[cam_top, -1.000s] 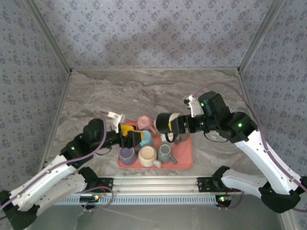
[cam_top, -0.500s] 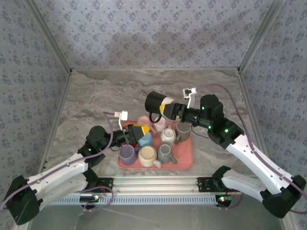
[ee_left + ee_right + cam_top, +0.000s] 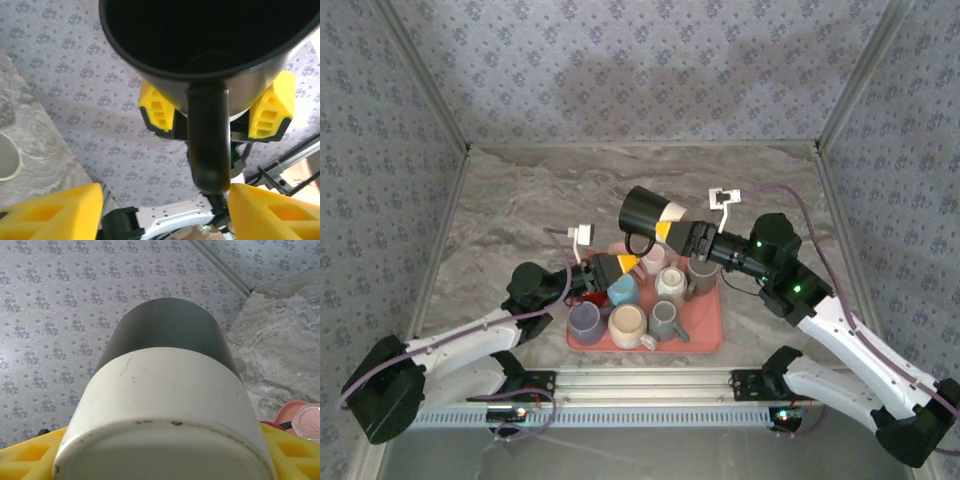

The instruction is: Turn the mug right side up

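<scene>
Mug (image 3: 642,212) is up in the air, held well above the tray (image 3: 706,338) and lying on its side, mouth aimed up and left, white base back toward the right arm. The right gripper (image 3: 672,230) is clamped on that base end; in the left wrist view its yellow pads sit either side of the mug (image 3: 210,45), just behind the handle (image 3: 209,135), which hangs straight down.

The left gripper (image 3: 618,266) sits below at the tray's left edge, tilted up at the mug, fingers (image 3: 50,212) spread wide and touching nothing. The handle lines up with the right side of the gap between them, close by the right-hand finger.

So this looks like the middle of the turn: off the tray, halfway round, mouth not yet skyward. I'd judge a handoff is set up. Next, the left needs to rise and close on the handle or rim before the right lets go. Otherwise the right simply rolls its wrist until the mouth faces up, then sets the mug down on the desk (image 3: 520,200).
</scene>
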